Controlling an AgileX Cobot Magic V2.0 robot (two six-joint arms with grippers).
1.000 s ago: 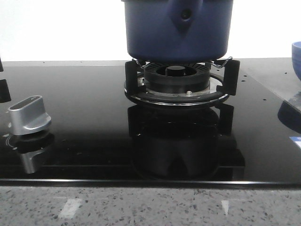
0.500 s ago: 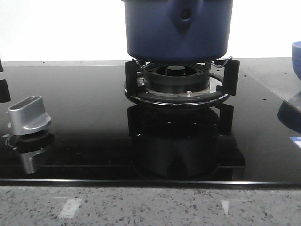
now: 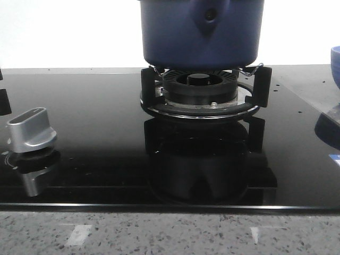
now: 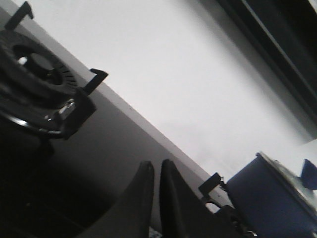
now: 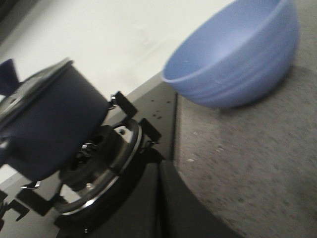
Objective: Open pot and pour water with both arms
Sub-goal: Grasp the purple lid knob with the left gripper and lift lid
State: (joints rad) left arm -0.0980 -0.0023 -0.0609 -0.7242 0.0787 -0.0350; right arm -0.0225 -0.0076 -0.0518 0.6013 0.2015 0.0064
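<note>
One pot sits on the burner, lid on as far as the wrist views show | left gripper clenched, holding nothing, well apart | right gripper clenched, empty, between pot and bowl | opening and pouring both left.

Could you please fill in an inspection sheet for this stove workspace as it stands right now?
Surface: glossy black glass cooktop, speckled stone counter in front.
Job's things: navy pot sits on the burner grate; lid appears on.
Clutter: light blue bowl on the counter to the right; silver knob at left.
Grippers: left gripper and right gripper both shut, holding nothing.
Cables: nothing seen.
Surroundings: plain white wall behind.
</note>
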